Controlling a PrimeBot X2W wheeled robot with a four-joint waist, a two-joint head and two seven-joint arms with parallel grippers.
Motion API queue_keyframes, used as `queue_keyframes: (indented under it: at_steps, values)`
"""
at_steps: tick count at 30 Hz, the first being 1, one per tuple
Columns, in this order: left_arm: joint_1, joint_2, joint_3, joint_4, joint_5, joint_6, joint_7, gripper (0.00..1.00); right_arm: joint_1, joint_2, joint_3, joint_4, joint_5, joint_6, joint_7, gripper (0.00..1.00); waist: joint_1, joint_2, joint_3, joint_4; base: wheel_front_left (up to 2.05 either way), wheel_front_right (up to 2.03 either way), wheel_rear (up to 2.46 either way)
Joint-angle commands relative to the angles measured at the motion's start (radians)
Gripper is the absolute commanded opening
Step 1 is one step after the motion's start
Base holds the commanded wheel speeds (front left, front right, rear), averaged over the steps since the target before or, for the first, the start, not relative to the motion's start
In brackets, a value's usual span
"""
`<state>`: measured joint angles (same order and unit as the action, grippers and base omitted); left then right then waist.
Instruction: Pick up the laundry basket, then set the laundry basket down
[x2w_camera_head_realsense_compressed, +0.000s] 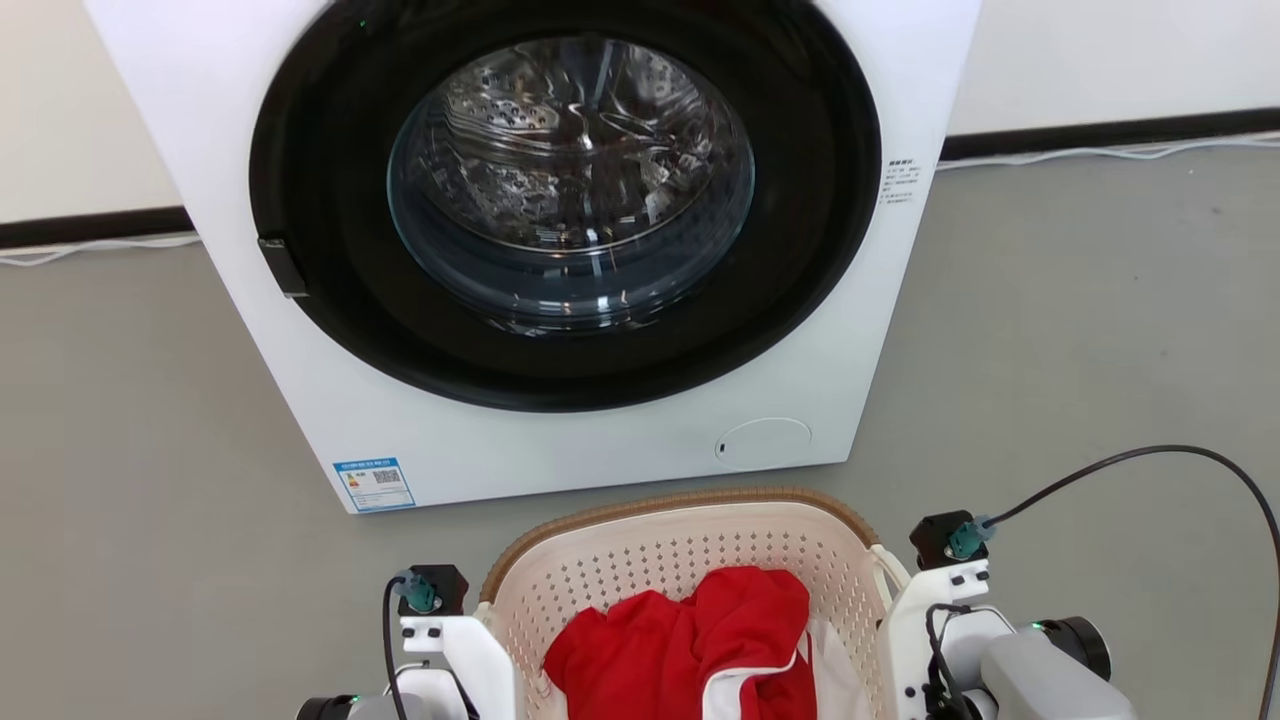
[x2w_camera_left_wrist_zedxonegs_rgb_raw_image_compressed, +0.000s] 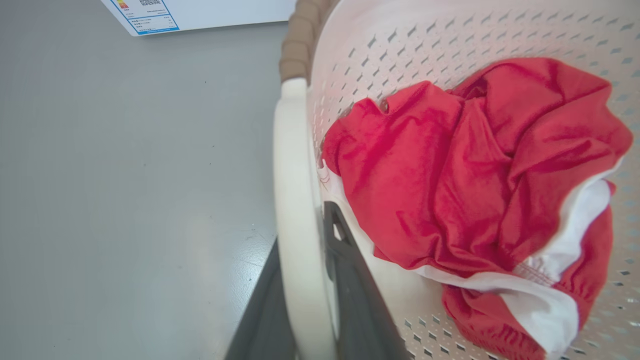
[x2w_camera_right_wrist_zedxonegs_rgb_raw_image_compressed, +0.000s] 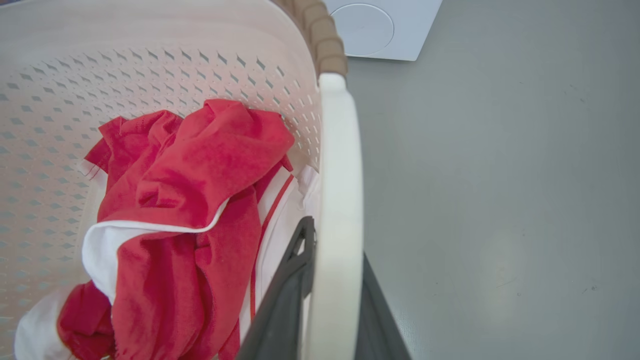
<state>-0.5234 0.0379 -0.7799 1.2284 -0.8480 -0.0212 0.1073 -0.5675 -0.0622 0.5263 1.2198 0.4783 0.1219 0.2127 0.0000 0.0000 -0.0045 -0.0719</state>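
**Item:** laundry basket (x2w_camera_head_realsense_compressed: 690, 560), cream, perforated, with a brown woven-look rim (x2w_camera_head_realsense_compressed: 680, 497). It is sitting low in front of the washing machine (x2w_camera_head_realsense_compressed: 330, 400), near its cabinet and squarely between the two arms. I cannot tell whether its base is resting on the grey floor (x2w_camera_head_realsense_compressed: 1050, 350) or hanging just off it.

**Contents:** a crumpled red garment with white trim (x2w_camera_left_wrist_zedxonegs_rgb_raw_image_compressed: 450, 165), lying loose in the basket's bottom.

**Hazards, as I am judging them:**
- Two arms are sharing one rigid load. If one side is travelling faster than the other, the basket will tip, and the garment will slide to the low side or spill over it.
- The handles are smooth, narrow loops. With a slack pinch, a loop could slip or pivot between the fingers and leave the basket swinging.
- The washing machine is standing close ahead. Any forward drift will knock the rim against its white front.
- A black cable (x2w_camera_head_realsense_compressed: 1150, 460) is looping wide off the right wrist and could snag as that arm moves.

**Pose:**
- Left claw (x2w_camera_left_wrist_zedxonegs_rgb_raw_image_compressed: 303, 225): it is reaching forward along the basket's left side, its two dark fingers straddling the white left handle (x2w_camera_left_wrist_zedxonegs_rgb_raw_image_compressed: 295, 150). One finger is inside the wall and one outside, both lying against the loop, so it looks clamped on it.
- Right claw (x2w_camera_right_wrist_zedxonegs_rgb_raw_image_compressed: 334, 239): it is mirroring this on the right handle (x2w_camera_right_wrist_zedxonegs_rgb_raw_image_compressed: 340, 150). The inner finger is lying beside the garment and the outer one over the floor, again closed on the loop.
- Both wrists are sitting level with each other at the basket's near corners
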Motion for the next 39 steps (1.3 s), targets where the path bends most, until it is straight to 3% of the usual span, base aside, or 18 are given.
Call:
queue_keyframes:
  at_steps: [1, 39]
  values:
    - [-0.019, 0.012, 0.006, -0.022, -0.002, -0.010, 0.002, 0.00, -0.013, 0.012, 0.033, -0.034, 0.010, 0.009, -0.004, 0.00, 0.0001, 0.0000, -0.007, 0.001, 0.00, 0.00, 0.00]
    - [-0.051, 0.012, -0.064, 0.027, -0.062, -0.026, -0.034, 0.00, -0.015, 0.012, 0.138, -0.018, 0.120, 0.009, 0.008, 0.00, 0.0001, 0.0000, -0.028, -0.012, 0.00, 0.00, 0.00]
